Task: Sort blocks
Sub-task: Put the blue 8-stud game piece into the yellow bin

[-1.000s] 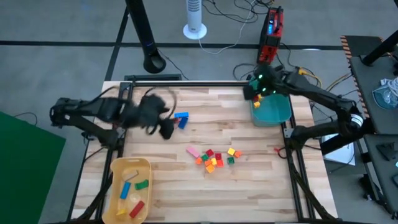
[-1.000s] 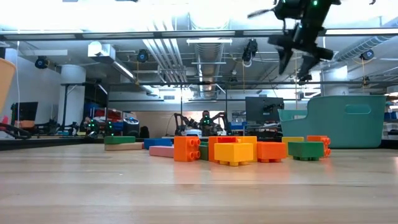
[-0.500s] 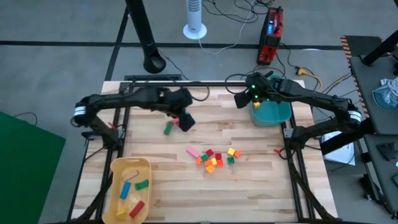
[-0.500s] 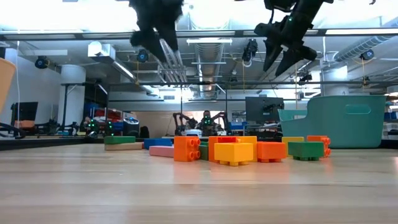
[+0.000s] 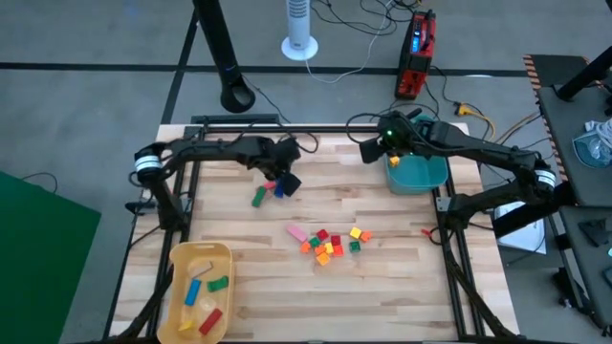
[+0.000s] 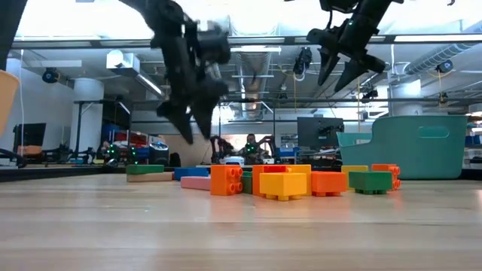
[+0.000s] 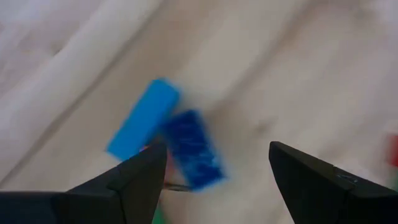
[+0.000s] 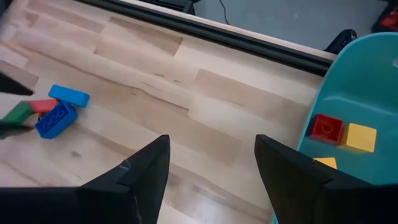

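Since half a second ago, our left gripper has moved slightly right toward the table's middle and dropped lower; our right gripper has barely shifted.

Nearest us, at the table's near left corner, the yellow tray holds a few blocks: blue, green, red and yellow. Toward the middle of the table lies the main cluster of blocks, in red, orange, yellow and green, with a pink bar at its left end.

Farther back on the left, a green block lies beside a dark blue block, a light blue bar and a small red one. Our left gripper hangs just above these. Its fingers are spread wide either side of the dark blue block, holding nothing.

At the far right edge stands the teal bin, with a red block and yellow ones inside. Our right gripper hovers high, just left of the bin. Its fingers are parted, holding nothing.
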Robot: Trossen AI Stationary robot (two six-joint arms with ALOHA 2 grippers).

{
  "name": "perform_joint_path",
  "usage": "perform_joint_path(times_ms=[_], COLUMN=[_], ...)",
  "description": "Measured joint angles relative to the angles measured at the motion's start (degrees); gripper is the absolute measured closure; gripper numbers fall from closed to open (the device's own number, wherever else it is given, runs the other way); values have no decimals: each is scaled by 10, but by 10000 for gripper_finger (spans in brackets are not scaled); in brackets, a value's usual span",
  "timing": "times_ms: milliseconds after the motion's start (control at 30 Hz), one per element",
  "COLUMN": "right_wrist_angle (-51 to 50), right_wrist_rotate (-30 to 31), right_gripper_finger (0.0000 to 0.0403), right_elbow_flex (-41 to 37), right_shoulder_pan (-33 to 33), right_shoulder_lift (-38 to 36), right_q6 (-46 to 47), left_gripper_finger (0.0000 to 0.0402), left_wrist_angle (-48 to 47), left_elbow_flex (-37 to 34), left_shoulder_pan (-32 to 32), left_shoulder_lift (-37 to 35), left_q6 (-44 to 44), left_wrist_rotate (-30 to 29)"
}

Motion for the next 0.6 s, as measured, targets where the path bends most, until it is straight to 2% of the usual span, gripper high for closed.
perform_joint_path(times_ms=[167,600], right_wrist_angle=[2,1], right_wrist_rotate=[0,-2], right_gripper_finger=[175,174], right_elbow_flex=[0,0], right_shoulder_pan=[-10,-14], right_shoulder_lift=[0,0], right_q6=[8,23], left_gripper_finger=[132,132], left_wrist_angle=[10,14], left_elbow_flex=[-7,7], left_shoulder_pan=[21,8], left_shoulder_lift=[31,81], left_q6=[9,5], left_wrist_rotate=[-5,-3])
